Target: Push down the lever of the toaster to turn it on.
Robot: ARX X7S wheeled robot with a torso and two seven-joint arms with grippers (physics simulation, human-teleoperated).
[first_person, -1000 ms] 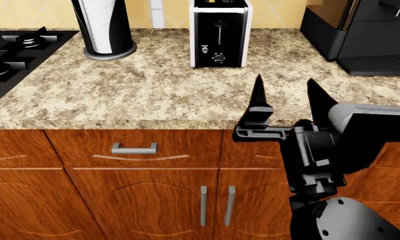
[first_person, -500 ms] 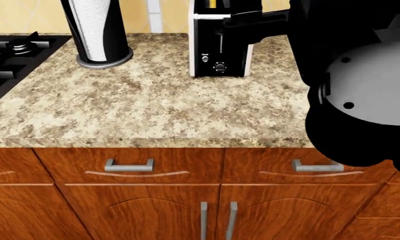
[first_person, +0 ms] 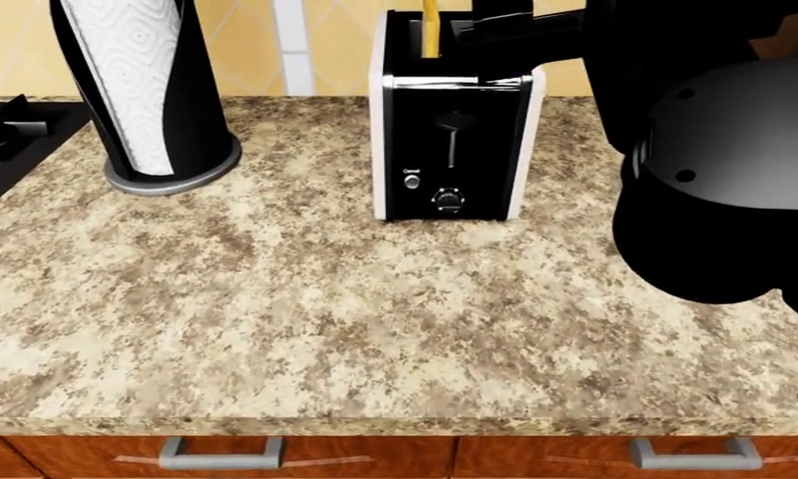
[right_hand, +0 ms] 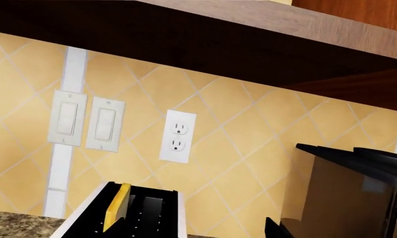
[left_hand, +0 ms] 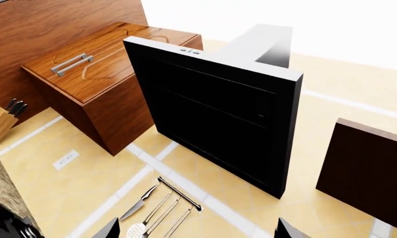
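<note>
A: Head view, upper centre: the toaster (first_person: 453,150) stands on the granite counter (first_person: 306,309), its lever (first_person: 454,124) high on the black face. Any writing?

B: "Cancel", above the small button (first_person: 411,183); a dial (first_person: 447,200) sits beside it.

A: Grippers?

B: The right arm (first_person: 692,130) hangs over the toaster, fingers hidden; can't tell. Left gripper (left_hand: 197,230): tips spread apart.

White-sided toaster (first_person: 455,140) with glossy black face, black lever (first_person: 454,123), yellow slice (first_person: 431,30), speckled beige-brown granite counter (first_person: 319,319), white quilted paper roll (first_person: 136,70) in black holder (first_person: 187,150)
</note>
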